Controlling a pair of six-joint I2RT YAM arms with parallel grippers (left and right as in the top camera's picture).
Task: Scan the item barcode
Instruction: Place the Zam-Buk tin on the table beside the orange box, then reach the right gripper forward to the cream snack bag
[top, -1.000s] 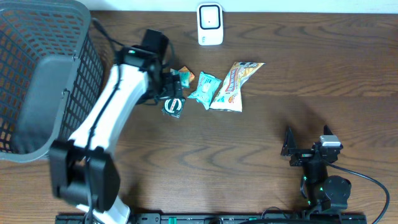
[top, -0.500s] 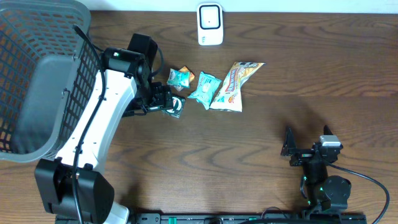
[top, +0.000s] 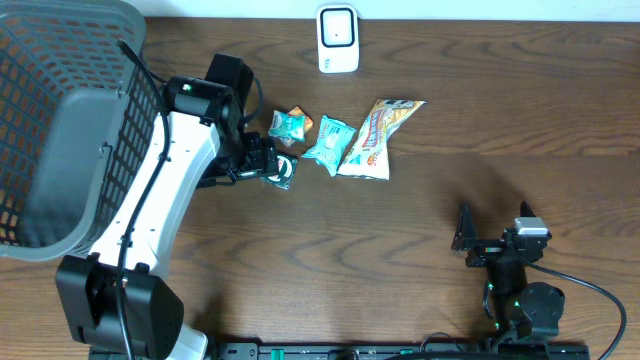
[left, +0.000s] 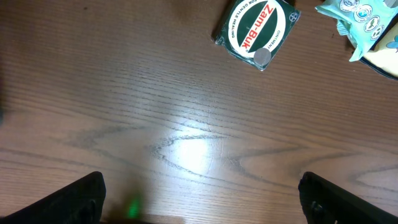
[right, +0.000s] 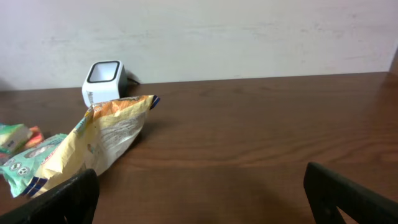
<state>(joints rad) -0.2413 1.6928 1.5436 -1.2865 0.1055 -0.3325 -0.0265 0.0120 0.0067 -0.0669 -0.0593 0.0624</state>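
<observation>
A green Zam-Buk tin (top: 281, 172) lies flat on the wooden table, and the left wrist view shows its label face up (left: 257, 32). My left gripper (top: 262, 163) hovers just left of it, open, with only bare wood between its fingers (left: 74, 198). To the right lie a small green-and-orange packet (top: 289, 124), a teal packet (top: 328, 144) and a yellow snack bag (top: 378, 136). The white barcode scanner (top: 338, 38) stands at the back edge. My right gripper (top: 466, 243) rests open at the front right, far from the items, facing the snack bag (right: 112, 134) and scanner (right: 102, 81).
A large grey mesh basket (top: 60, 120) fills the left side of the table, close beside my left arm. The teal packet (left: 360, 18) lies just right of the tin. A wall runs behind the scanner.
A second ago my left arm reached over the tin and part of the small packet. It has drawn back to the left, and only the packet shows in full. The right arm has not moved.
</observation>
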